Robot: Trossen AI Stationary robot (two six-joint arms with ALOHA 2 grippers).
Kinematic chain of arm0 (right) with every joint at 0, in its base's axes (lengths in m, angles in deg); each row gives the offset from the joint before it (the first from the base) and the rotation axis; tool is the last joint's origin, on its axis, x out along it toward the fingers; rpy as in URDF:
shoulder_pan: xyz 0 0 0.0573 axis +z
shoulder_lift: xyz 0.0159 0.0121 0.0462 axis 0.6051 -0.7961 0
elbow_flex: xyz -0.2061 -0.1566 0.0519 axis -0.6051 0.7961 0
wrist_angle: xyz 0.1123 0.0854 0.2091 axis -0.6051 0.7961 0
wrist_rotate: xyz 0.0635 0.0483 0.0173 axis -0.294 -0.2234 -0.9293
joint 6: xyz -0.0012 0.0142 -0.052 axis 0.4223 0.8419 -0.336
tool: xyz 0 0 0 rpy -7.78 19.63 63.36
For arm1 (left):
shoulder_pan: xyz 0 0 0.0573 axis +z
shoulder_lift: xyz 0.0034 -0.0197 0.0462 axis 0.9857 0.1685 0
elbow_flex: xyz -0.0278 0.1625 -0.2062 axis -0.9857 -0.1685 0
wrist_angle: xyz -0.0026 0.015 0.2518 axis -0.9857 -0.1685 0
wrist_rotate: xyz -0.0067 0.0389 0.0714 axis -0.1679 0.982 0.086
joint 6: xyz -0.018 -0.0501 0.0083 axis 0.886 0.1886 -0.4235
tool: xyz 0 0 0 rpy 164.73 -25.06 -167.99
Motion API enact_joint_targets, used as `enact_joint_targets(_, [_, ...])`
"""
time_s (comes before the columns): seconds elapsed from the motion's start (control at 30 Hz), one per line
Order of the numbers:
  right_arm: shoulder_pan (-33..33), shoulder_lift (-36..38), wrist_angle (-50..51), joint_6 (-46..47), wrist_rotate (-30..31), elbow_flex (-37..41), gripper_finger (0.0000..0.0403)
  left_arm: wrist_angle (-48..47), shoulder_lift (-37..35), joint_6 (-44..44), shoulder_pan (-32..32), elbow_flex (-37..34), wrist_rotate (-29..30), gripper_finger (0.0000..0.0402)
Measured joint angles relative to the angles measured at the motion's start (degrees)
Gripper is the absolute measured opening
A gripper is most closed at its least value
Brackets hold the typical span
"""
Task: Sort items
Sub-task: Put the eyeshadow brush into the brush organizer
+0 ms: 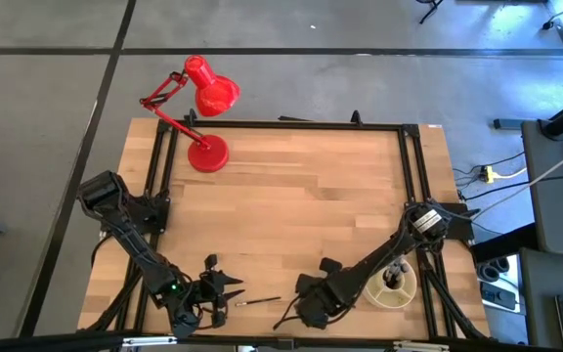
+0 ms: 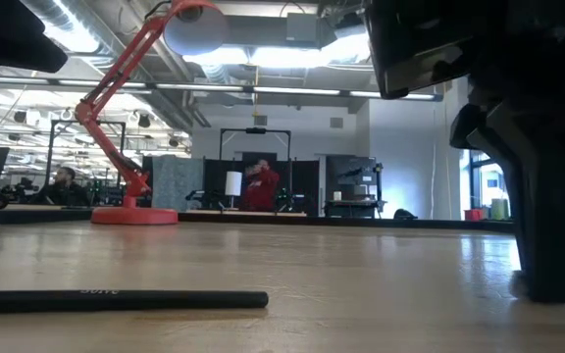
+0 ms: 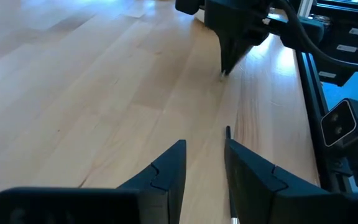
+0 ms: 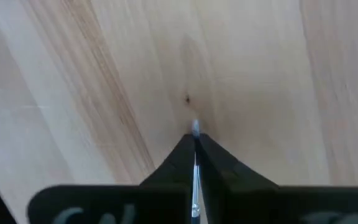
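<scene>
Wooden table [image 1: 291, 186]: right pincer [image 4: 195, 146] pinches a brush [image 4: 195, 180]

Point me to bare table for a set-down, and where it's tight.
Free: the wide wood middle, between the red lamp and the two grippers. Tight: the near edge, where the left gripper stands open beside a loose brush, the right gripper pinches another brush, and the round dish fills the right corner.

The brush [image 2: 116, 299] lying on the surface runs off the low view's left edge, hiding its bristle end. The right gripper [image 4: 194, 140] covers most of its pinched brush [image 4: 194, 127]; only a silver end shows. The divided dish's [image 1: 406, 290] contents are too small to tell.
</scene>
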Motion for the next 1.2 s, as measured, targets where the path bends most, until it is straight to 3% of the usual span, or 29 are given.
enact_joint_targets(0.27, [0.96, 4.87, 7.72, 1.88, 6.72, 0.68, 0.0005, -0.07, 0.0, 0.0, 0.0, 0.0, -1.01, 0.0104])
enact_joint_targets(0.57, [9.07, 22.84, 24.18, 16.48, 26.52, 0.36, 0.0002, -0.59, 0.0, 0.51, 0.0, 0.0, -1.07, 0.0104])
enact_joint_targets(0.73, [14.65, 29.82, 32.48, 24.74, 32.74, 0.26, 0.0001, -0.53, 0.0, 0.63, 0.0, 0.0, -1.07, 0.0104])
enact_joint_targets(0.87, [18.15, 33.61, 33.35, 25.37, 35.5, 0.22, 0.0001, -0.52, 0.0, 1.17, 0.0, 0.0, -1.08, 0.0104])
enact_joint_targets(1.2, [27.21, 34.01, 36.33, 26.78, 35.94, 1.86, 0.0001, -0.52, 0.0, 1.51, -0.02, 0.0, -1.46, 0.0104])
